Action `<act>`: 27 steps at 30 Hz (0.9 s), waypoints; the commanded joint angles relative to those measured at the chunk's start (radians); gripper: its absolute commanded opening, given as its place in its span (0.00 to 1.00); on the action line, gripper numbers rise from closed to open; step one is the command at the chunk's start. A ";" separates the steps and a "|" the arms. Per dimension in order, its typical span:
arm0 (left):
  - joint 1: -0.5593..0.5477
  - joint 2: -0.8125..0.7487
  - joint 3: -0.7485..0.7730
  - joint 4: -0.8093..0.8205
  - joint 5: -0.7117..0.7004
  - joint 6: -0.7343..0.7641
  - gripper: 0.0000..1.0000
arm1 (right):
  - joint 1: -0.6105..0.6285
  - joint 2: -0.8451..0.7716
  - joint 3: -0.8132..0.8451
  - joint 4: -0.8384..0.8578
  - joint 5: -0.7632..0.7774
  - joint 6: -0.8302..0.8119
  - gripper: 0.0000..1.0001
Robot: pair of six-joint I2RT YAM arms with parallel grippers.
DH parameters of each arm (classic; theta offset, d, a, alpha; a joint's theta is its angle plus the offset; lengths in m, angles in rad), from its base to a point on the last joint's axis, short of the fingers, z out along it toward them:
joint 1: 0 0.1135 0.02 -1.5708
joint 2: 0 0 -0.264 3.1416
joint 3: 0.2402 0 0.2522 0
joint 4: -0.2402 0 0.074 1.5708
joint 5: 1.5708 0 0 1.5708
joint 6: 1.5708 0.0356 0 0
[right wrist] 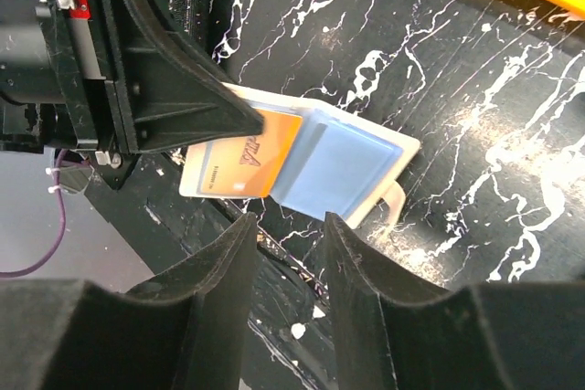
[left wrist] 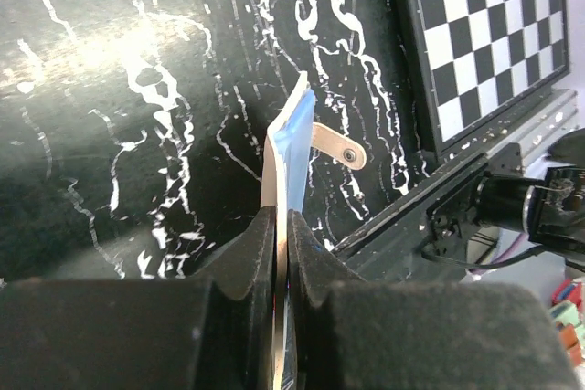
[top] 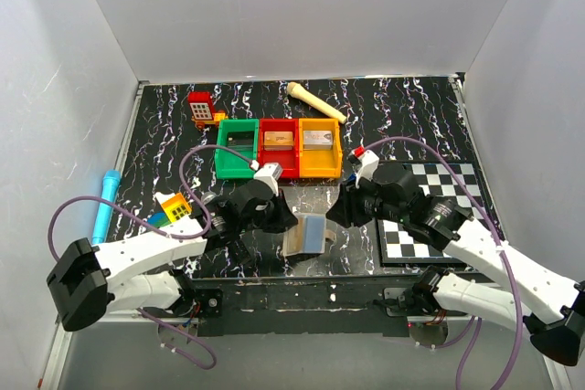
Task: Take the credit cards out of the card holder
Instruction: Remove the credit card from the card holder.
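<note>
Closest to the near edge of the desk (top: 164, 143), at the lower centre of the top view, the card holder (top: 307, 233) is held opened out between the two arms. It is pinched at one edge by the left jaws, which are pressed together on it. In the left wrist view the card holder (left wrist: 291, 148) is seen edge-on, rising from between the tips, with its snap strap (left wrist: 336, 147) hanging out to the right. This grip is judged to steady the holder and to present its pale blue lining to the other arm.

In the right wrist view an orange card (right wrist: 245, 160) is seen lying in the left half of the opened card holder (right wrist: 352, 166), beside the blue half. The right jaws are spread at the bottom of that frame with nothing between them, lined up just short of the holder's lower edge. A pinch on the exposed card is judged to be the step in hand. Whether further cards sit in the pockets cannot be told.

Further back, at the right, a chequered board (top: 439, 203) is laid flat. At the left a blue marker (top: 103, 205) and a coloured toy block (top: 174, 207) are seen. Across mid-frame three bins are set in a row: green bin (top: 222, 148), red bin (top: 279, 170), yellow bin (top: 320, 170). Farthest off lie a red toy (top: 201, 109) and a pale bone-shaped piece (top: 315, 100).
</note>
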 commanded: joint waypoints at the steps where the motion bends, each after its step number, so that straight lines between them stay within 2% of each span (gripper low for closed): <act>1: 0.023 0.034 -0.020 0.187 0.126 -0.013 0.00 | -0.004 -0.027 -0.073 0.160 -0.029 0.040 0.43; 5: 0.043 0.083 -0.043 0.238 0.158 -0.030 0.00 | -0.006 -0.030 -0.165 0.292 -0.053 0.063 0.42; 10: 0.081 0.118 -0.082 0.319 0.198 -0.041 0.00 | -0.023 0.080 -0.164 0.269 -0.157 0.049 0.19; 15: 0.120 0.143 -0.111 0.338 0.208 -0.039 0.00 | -0.058 0.177 -0.235 0.389 -0.244 0.078 0.03; 27: 0.175 0.242 -0.146 0.385 0.248 -0.006 0.00 | -0.138 0.376 -0.360 0.570 -0.376 0.144 0.05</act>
